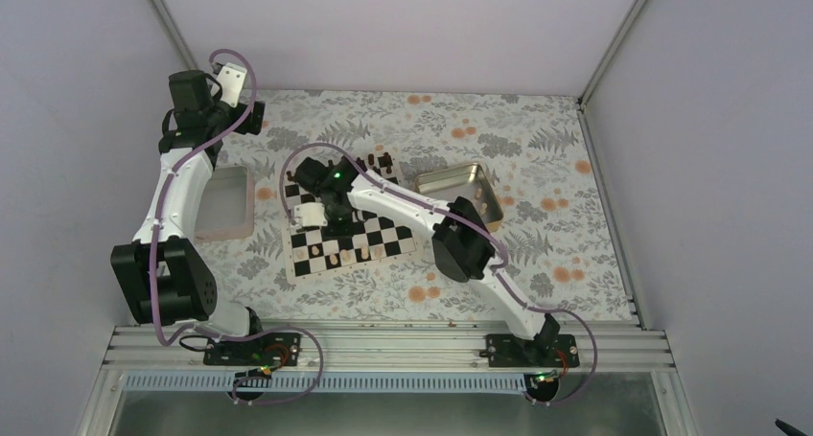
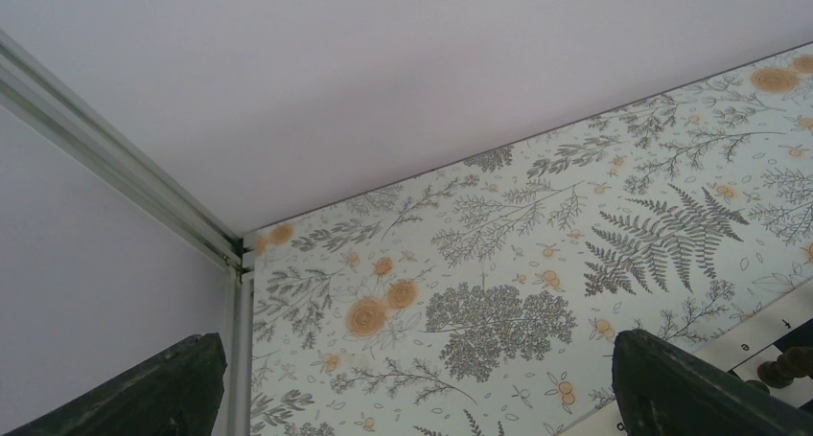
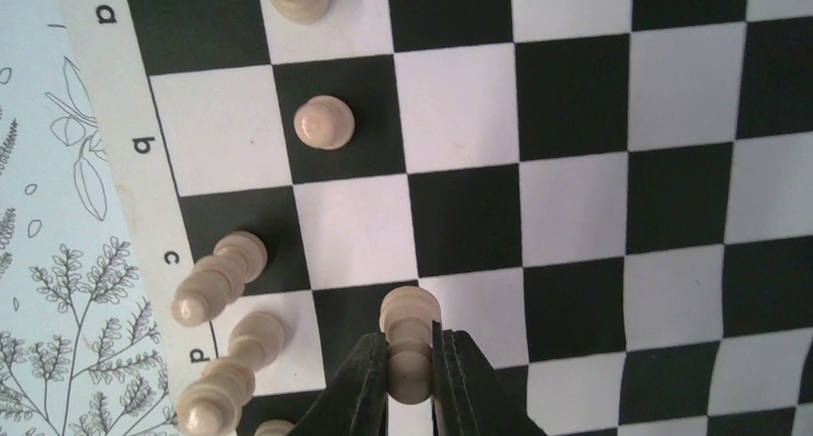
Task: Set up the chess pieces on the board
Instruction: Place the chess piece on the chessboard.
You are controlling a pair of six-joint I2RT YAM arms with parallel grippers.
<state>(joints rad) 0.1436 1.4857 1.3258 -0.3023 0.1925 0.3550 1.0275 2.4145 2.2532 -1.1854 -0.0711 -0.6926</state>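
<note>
The board (image 1: 395,237) lies mid-table, black and white checks with a cream border. My right gripper (image 1: 327,216) hangs over its left part. In the right wrist view the right gripper (image 3: 410,371) is shut on a light tan pawn (image 3: 409,335), whose base sits at the edge of a black square near row d. Other tan chess pieces (image 3: 324,122) stand or lean along rows a to d by the board's (image 3: 575,168) left border. My left gripper (image 1: 251,118) is far back left, away from the board; its view shows it open and empty (image 2: 422,412).
A gold tin tray (image 1: 460,189) sits right of the board. A pinkish-rimmed tray (image 1: 225,204) sits to its left under the left arm. Dark brown pieces (image 1: 374,163) stand at the board's far edge; one shows in the left wrist view (image 2: 788,364).
</note>
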